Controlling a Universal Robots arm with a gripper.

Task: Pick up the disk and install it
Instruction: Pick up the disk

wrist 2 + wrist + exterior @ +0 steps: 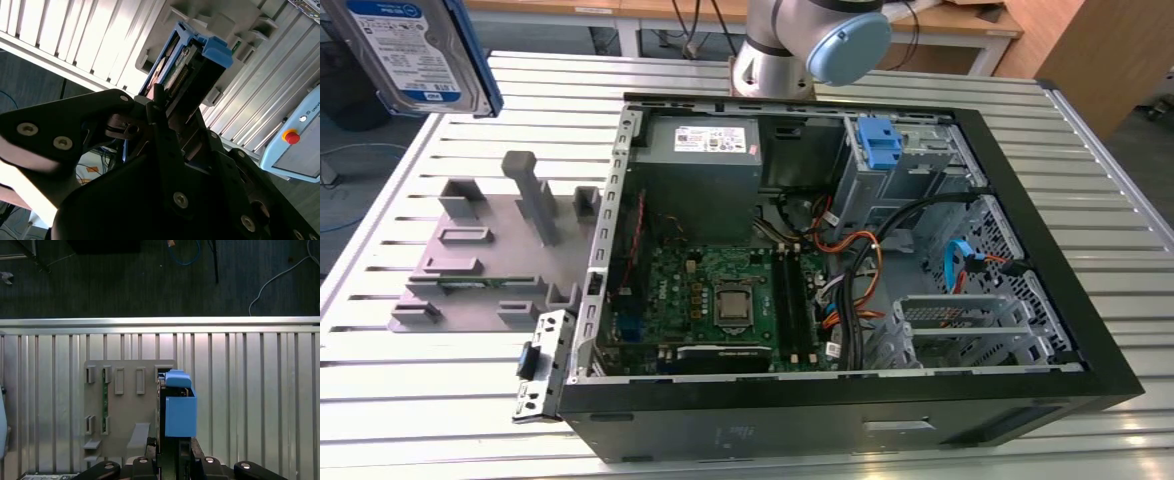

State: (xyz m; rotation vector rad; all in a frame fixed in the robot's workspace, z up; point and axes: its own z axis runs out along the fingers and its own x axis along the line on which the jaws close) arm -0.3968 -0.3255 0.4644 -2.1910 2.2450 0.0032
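Note:
The disk (414, 50) hangs high above the table at the exterior view's upper left, its white-and-blue label facing the camera and a blue carrier edge along its side. In both wrist views my gripper (172, 442) is shut on the disk (179, 407), which stands on edge between the black fingers (159, 107), its blue carrier bracket (212, 50) at the far end. Below it lies the grey holder plate (125, 405) on the slatted table.
The open computer case (1067, 330) lies on the slatted metal table (480, 420), with a motherboard, cables, a grey power-supply box (700, 140) and a lone blue bracket (881, 145) in the drive bay. The grey holder plate (494, 250) sits beside the case. A pendant (295, 145) rests nearby.

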